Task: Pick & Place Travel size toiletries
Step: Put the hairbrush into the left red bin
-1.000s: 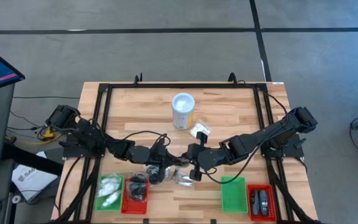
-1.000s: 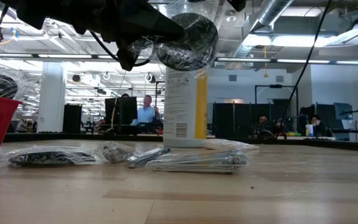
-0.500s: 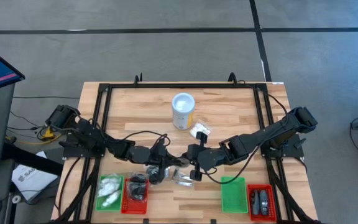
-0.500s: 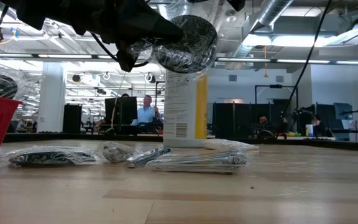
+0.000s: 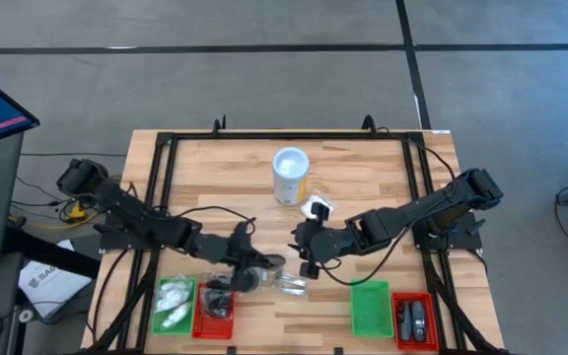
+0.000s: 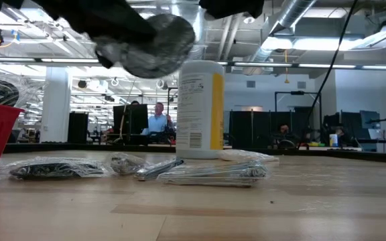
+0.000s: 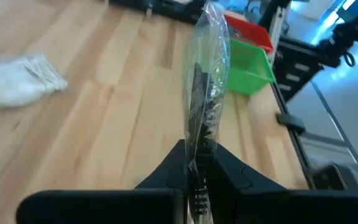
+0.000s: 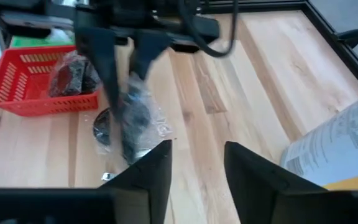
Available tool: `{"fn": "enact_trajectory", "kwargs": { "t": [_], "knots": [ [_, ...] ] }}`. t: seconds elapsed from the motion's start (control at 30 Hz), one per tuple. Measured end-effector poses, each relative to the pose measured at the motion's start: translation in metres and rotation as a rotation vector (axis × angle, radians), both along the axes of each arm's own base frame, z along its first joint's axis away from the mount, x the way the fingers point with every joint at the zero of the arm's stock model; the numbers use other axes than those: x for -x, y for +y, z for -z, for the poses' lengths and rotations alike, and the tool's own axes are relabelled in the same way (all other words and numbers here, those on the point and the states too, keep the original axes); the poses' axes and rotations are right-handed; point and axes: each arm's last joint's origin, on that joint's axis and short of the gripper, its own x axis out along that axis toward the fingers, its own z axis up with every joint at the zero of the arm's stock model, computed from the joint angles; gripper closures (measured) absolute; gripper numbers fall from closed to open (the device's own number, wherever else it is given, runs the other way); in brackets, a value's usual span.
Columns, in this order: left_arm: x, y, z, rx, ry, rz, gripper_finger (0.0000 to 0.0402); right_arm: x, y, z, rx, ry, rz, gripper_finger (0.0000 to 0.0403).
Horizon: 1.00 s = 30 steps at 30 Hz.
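Note:
A round black toiletry in clear wrap (image 7: 205,81) hangs above the table with my left gripper (image 5: 252,268) shut on it. The low view shows the packet (image 6: 156,45) high over the boards. My right gripper (image 5: 302,256) stands just right of it, open, with nothing between its fingers (image 8: 160,163). In the right wrist view the packet (image 8: 132,118) is a little ahead of them. A clear packet (image 5: 290,286) lies flat on the wood below, and a white packet (image 5: 316,208) rests by the white tub (image 5: 291,176). My left gripper pinches the packet's near edge (image 7: 197,163) between its two fingers. The fingers come from the table's left, slanting a little downward. The packet stands out beyond the fingertips, edge-on to the wrist view, lifted clear of the table.
At the near left are a green tray (image 5: 174,306) with white packets and a red tray (image 5: 215,308) with black ones. A green tray (image 5: 370,308) and a red tray (image 5: 414,320) with grey pieces are at the near right. Flat packets (image 6: 213,173) lie on the boards.
My right gripper has opened and let go of the black packet, staying where it was. My left gripper, still shut on the packet, has carried it toward the table's left edge and slightly up, tipping nearer to level.

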Motion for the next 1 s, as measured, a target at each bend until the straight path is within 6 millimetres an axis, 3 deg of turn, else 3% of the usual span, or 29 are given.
{"fn": "enact_trajectory", "kwargs": {
  "t": [0.43, 1.0],
  "knots": [
    [0.056, -0.026, -0.022, 0.123, 0.13, 0.097, 0.0381, -0.001, -0.004, 0.0, -0.014, -0.003, 0.023, 0.0258],
    [0.087, -0.053, -0.014, 0.198, 0.254, 0.144, 0.0377, -0.001, -0.001, 0.0, -0.015, -0.003, 0.015, 0.027]
  ]
}}
